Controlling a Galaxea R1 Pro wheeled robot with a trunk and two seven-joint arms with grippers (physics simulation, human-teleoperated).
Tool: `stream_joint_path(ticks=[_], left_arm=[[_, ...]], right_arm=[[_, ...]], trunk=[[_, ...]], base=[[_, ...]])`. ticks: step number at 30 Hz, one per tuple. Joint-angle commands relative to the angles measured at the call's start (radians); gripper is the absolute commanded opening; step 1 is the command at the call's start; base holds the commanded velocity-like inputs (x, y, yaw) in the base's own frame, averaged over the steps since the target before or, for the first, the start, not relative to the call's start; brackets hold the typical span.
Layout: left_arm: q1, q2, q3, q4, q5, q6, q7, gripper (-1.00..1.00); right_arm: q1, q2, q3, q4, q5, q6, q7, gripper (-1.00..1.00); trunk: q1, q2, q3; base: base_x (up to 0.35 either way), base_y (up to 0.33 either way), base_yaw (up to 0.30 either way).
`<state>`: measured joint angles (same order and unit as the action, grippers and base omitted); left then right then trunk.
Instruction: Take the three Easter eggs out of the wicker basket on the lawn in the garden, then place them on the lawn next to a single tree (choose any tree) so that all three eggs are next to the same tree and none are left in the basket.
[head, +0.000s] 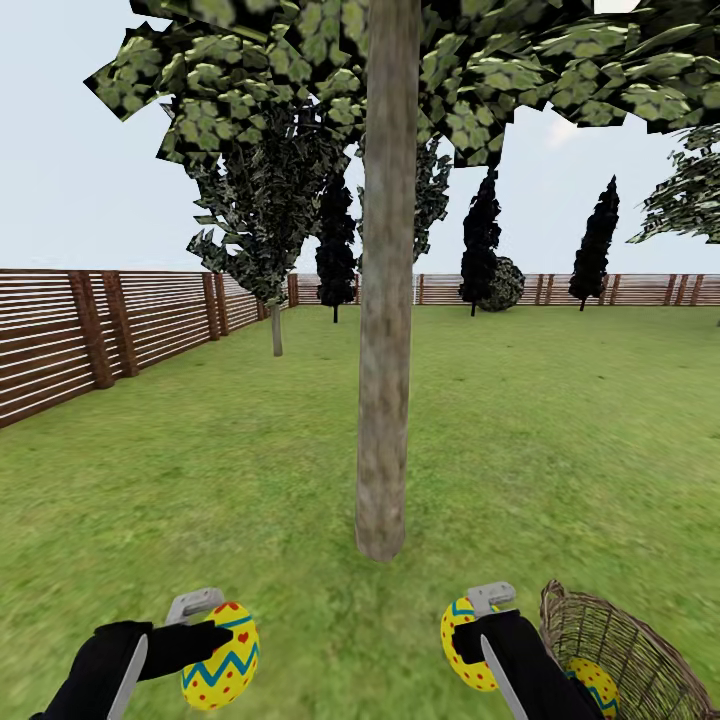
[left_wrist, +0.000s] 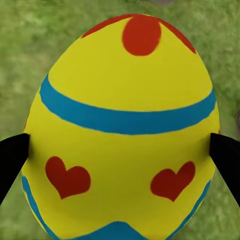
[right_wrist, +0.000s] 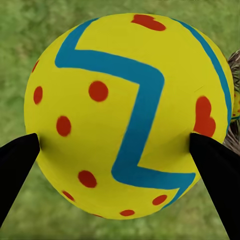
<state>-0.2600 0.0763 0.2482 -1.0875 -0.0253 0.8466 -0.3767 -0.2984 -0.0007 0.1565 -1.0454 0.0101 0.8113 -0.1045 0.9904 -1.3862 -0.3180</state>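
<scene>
The lawn (head: 560, 450) covered the lower two-thirds of the frame. The tree (head: 385, 400) trunk rose from it at center. The wicker basket (head: 620, 640) rested on it at lower right.

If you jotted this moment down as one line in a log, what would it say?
left gripper: holds yellow painted egg | right gripper: holds second yellow egg | third egg: in brown wicker basket | pale bare tree trunk: ahead

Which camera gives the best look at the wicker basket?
The head view: the wicker basket sits on the lawn at lower right, its rim and an egg inside visible. The right wrist view catches only a sliver of weave; the left wrist view faces another egg.
</scene>
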Motion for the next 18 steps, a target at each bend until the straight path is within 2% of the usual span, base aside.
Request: stream_joint_path(ticks=[1, 3, 14, 18], left_arm=[[-0.001, -0.001, 0.017, -0.003, 0.0, 0.003, -0.008, -1.0], [-0.001, -0.006, 0.036, -0.028, 0.002, 0.001, -0.01, -1.0], [-0.001, -0.008, 0.064, -0.036, 0.009, 0.002, -0.018, -1.0], [0.0, -0.01, 0.096, -0.034, 0.011, 0.001, -0.023, -1.0]], right_arm=[[-0.001, 0.0, 0.002, -0.001, 0.0, 0.005, -0.004, -1.0], [-0.001, -0.001, 0.002, -0.001, 0.0, 0.005, -0.003, -1.0], [-0.001, 0.001, 0.003, -0.001, 0.001, 0.003, -0.003, -1.0], [-0.001, 0.001, 0.003, -0.001, 0.001, 0.003, -0.003, -1.0]], trunk=[[0.0, -0.001, -0.001], [0.0, -0.001, -0.001], [0.0, -0.001, -0.001], [0.0, -0.001, -0.001]], base=[[0.0, 0.0, 0.0], [0.0, 0.0, 0.0], [0.0, 0.0, 0.0], [0.0, 0.0, 0.0]])
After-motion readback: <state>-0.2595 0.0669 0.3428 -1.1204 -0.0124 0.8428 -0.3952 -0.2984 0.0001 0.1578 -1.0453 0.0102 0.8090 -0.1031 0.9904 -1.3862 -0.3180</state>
